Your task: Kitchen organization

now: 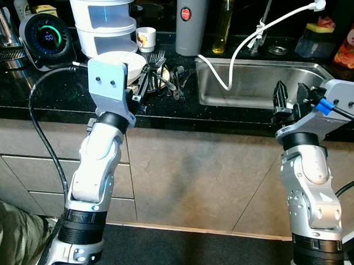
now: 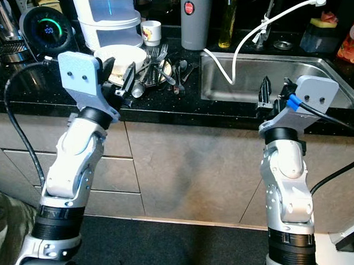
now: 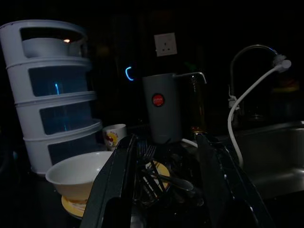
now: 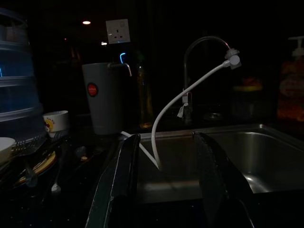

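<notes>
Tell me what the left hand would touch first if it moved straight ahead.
Probably the grey jug behind the pile of forks and spoons, beside the white bowl. The left hand points over that pile on the counter, towards the jug; depth is hard to judge in the dark wrist view.

Both arms are silver, built of rounded jointed segments with black ribbed collars. The left gripper (image 2: pixel 117 75) sits past a pale blue-grey wrist plate bearing two small screws; a black cable loops behind it. The right gripper (image 1: pixel 292 101) has long black fingers, a blue connector and a black cable.
</notes>
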You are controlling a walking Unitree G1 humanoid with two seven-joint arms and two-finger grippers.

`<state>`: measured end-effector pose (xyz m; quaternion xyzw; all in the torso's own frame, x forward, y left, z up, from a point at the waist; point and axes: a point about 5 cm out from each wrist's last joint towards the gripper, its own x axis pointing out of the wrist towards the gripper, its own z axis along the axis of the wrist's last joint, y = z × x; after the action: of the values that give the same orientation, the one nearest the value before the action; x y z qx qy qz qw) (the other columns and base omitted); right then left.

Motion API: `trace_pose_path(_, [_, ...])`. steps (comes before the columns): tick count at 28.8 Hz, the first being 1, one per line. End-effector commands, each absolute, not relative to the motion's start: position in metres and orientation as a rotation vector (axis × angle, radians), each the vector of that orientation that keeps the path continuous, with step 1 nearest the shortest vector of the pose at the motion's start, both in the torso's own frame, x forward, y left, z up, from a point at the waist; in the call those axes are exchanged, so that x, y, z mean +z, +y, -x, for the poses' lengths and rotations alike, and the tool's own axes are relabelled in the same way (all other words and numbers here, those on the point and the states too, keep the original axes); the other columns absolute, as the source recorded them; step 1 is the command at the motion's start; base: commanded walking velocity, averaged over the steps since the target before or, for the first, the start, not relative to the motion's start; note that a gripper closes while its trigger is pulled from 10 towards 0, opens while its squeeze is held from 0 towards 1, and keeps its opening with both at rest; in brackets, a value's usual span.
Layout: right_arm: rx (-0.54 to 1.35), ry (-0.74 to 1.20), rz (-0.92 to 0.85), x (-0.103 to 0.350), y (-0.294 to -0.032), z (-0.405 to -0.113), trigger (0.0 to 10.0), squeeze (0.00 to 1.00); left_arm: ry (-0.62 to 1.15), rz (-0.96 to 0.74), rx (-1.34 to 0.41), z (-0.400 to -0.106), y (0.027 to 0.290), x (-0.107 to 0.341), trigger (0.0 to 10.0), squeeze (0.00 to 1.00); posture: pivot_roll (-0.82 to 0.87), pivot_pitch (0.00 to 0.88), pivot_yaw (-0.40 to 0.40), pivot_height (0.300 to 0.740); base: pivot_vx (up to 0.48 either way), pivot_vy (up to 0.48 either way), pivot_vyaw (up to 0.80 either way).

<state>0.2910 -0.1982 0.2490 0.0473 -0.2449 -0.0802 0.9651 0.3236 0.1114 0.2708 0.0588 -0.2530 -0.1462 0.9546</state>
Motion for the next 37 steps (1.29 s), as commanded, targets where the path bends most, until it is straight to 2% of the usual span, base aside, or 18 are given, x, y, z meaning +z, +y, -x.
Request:
trace_pose_path(1, [-0.164, -0.500, -0.102, 0.251, -0.198, -0.289, 10.0, 0.00, -0.546, -0.157, -0.312, -0.322, 0.108, 0.277, 10.0, 0.00, -0.03, 0.000, -0.021, 0.740, 0.398, 0.000, 0.00])
trace_pose_path(26, [-0.171, -0.470, -0.098, 0.245, -0.201, -0.287, 10.0, 0.00, -0.550, -0.163, -0.344, -0.320, 0.100, 0.275, 10.0, 0.00, -0.04, 0.000, -0.019, 0.740, 0.457, 0.000, 0.00])
trace_pose_path(37, [-0.176, -0.458, -0.100, 0.245, -0.204, -0.288, 10.0, 0.00, -0.533, -0.145, -0.384, -0.317, 0.095, 0.271, 10.0, 0.00, -0.04, 0.000, -0.026, 0.740, 0.025, 0.000, 0.00])
